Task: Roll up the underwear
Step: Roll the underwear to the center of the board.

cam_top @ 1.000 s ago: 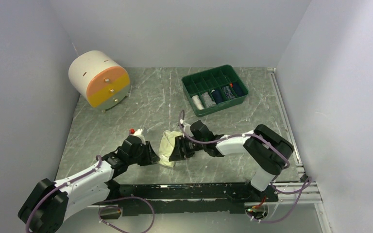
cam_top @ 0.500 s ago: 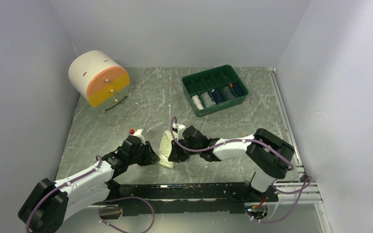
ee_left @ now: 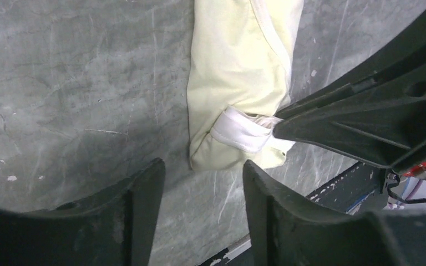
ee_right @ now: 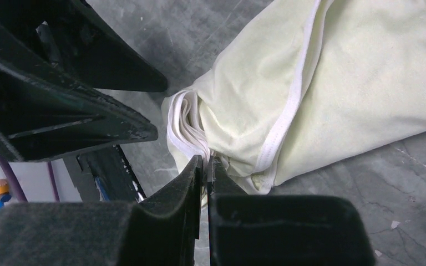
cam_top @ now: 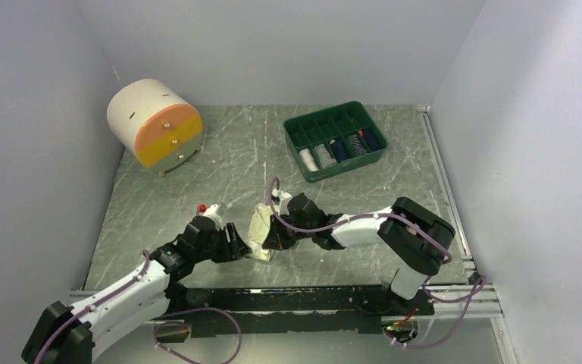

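Top external view, item: underwear [cam_top: 260,231], one cream-white piece with white banding, lying on the table [cam_top: 220,167] toward 6 o'clock of the table's middle.

Change since a second ago: we note the bundle is narrower and tighter. The right gripper [cam_top: 273,235] has pushed in from 3 o'clock and closed. The left gripper [cam_top: 235,243] has spread its jaws, and its arm has shifted only slightly.

Orientation: long axis runs roughly 12 to 6 o'clock. In the left wrist view the underwear [ee_left: 238,72] has its white-banded end at the 6 o'clock end.

Tools: left gripper [ee_left: 202,166] stands at the bundle's 9 o'clock, jaws apart, nothing between them. Right gripper [ee_right: 205,160] is pinched tight on the white band of the underwear [ee_right: 338,83].

Also on the table: a green tray [cam_top: 348,165] of spools at 1 o'clock and a round drawer unit [cam_top: 154,121] at 10 o'clock.
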